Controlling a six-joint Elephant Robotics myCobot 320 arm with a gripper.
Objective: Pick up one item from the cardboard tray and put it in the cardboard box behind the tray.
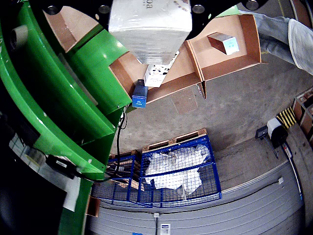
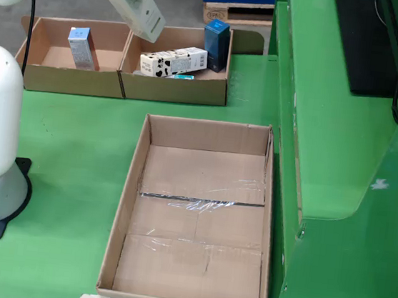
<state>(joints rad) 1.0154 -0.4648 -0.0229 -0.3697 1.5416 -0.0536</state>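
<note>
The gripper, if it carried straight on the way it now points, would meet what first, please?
Probably the cow-patterned carton in the right-hand box: the gripper holds a white packet just above it. Depth is unclear.

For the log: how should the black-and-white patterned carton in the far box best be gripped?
The patterned carton lies on its side, long axis across the fixed view, with the upright dark blue box at its right end. Grip it mid-length across the narrow width, coming from above; the box wall in front blocks a side approach.
</note>
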